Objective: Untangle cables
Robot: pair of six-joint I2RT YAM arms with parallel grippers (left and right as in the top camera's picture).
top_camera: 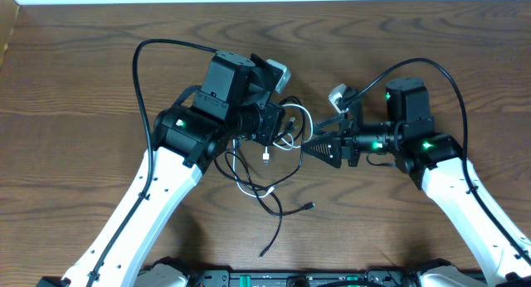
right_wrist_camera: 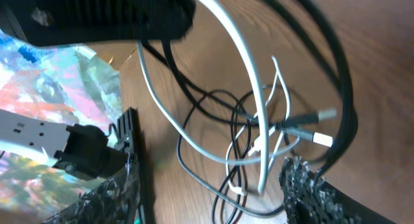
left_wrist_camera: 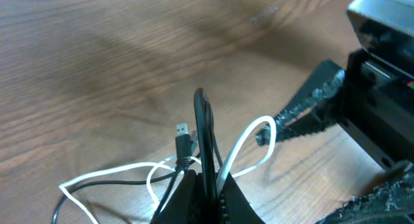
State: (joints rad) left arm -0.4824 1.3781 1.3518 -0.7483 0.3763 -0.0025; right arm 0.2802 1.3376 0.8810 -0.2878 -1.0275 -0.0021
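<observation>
Two limp, light cables (top_camera: 261, 186); left end effector (left_wrist_camera: 206, 185) pinches both, right end effector (right_wrist_camera: 208, 143) gapes. Probably best gripped near plugs (left_wrist_camera: 184, 134).

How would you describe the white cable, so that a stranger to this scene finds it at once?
On the wooden table, look at the middle, where thin cords lie tangled. The white cable loops through that tangle and rises into the left gripper. It is the only white cord beside the black cable.
</observation>
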